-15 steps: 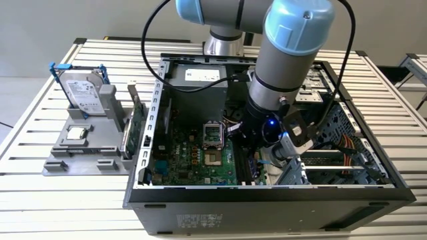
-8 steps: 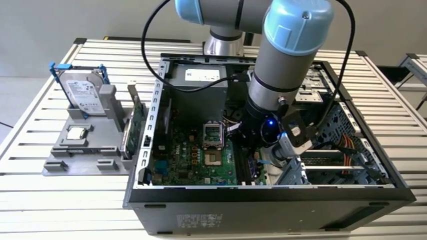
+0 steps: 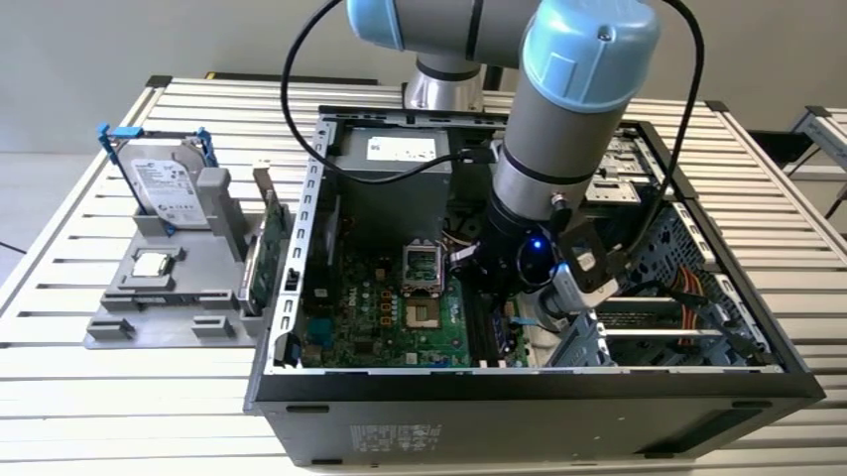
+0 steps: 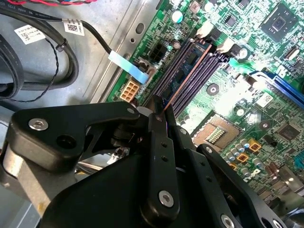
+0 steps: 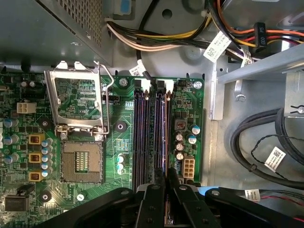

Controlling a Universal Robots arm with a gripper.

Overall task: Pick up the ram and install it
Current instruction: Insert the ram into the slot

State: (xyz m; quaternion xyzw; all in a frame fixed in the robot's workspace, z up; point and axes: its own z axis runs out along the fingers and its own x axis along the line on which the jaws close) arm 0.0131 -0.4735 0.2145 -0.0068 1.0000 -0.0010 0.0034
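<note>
Gripping ram [image 4: 183,78] edge-on | claw [image 4: 161,111] clamped on it | over motherboard [image 5: 121,142] slots

Count, my station. One computer case [image 3: 530,387], open, on the slatted table [image 3: 79,397]; one grey holder tray [image 3: 173,317] near the table's edge at the exterior view's left. On the tray: one hard drive [image 3: 170,188] standing upright, one small square processor chip [image 3: 154,264], one green expansion card [image 3: 272,253] on edge beside the case. Inside the case: one motherboard [image 5: 118,142], one open processor socket [image 5: 81,162], four memory slots [image 5: 151,137] side by side. One ram [image 4: 187,64] stick seated in a slot. My gripper [image 5: 167,178]: one, two fingers.
</note>
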